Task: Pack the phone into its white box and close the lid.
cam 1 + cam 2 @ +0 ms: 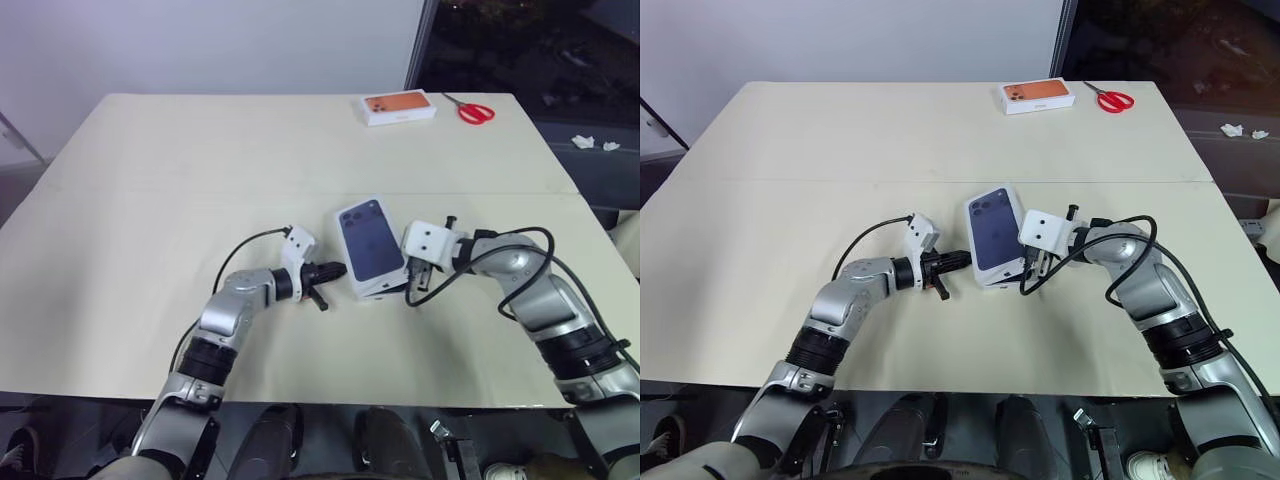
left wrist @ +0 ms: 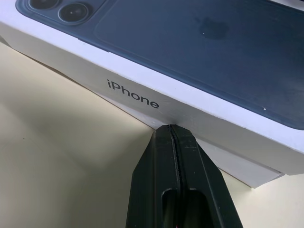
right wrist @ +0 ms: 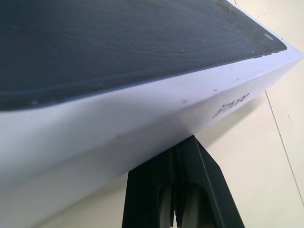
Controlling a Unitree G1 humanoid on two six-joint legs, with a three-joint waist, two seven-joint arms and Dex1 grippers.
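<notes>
1. The lid (image 1: 371,243), printed phone face up, sits over the white box (image 2: 247,168) on the table (image 1: 150,200), directly between the two grippers.
2. Left gripper (image 1: 333,270) has its fingers pressed together, holding nothing, tip against the lid's side wall just under the "iPhone" lettering.
3. Right gripper (image 1: 415,277) is likewise clamped on nothing, nosing the opposite long side.
4. My read: the lid isn't fully seated; the tray edge peeks out below. Push evenly from both sides and press down squarely, so it doesn't skew.
5. The phone itself is hidden, presumably inside.
6. Far beyond both grippers: an orange-topped box (image 1: 398,107) and red-handled scissors (image 1: 470,109), no obstruction.
</notes>
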